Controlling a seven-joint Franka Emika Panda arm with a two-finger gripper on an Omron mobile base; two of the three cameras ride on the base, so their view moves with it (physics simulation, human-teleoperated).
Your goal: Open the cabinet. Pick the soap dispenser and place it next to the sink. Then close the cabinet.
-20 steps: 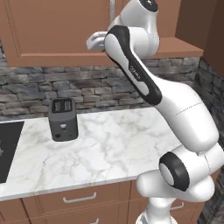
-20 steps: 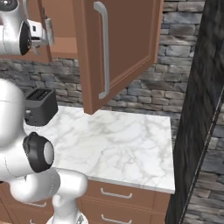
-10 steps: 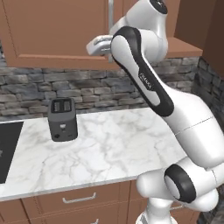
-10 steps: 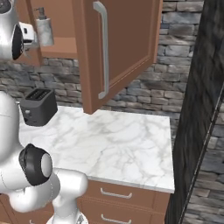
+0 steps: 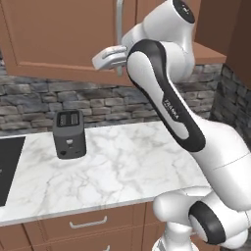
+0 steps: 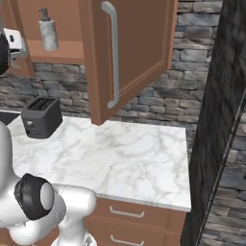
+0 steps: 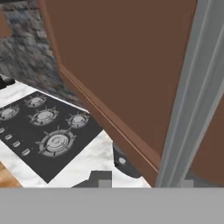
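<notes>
The small grey-silver soap dispenser (image 6: pixel 48 31) with its dark pump top stands upright on the shelf of the reddish-brown wooden wall cabinet (image 6: pixel 134 48), near the shelf's front edge. The cabinet's right door is swung wide open, but step one is still under way. Picking the bottle, setting it beside the sink and closing the door are all left. The white two-finger gripper (image 5: pixel 109 57) is at the partly open left door's long silver bar handle (image 7: pixel 192 87), beside the lower edge; I cannot tell how wide its fingers stand. Below, a black toaster (image 6: pixel 42 116) sits near the marble counter's (image 6: pixel 120 158) back edge.
</notes>
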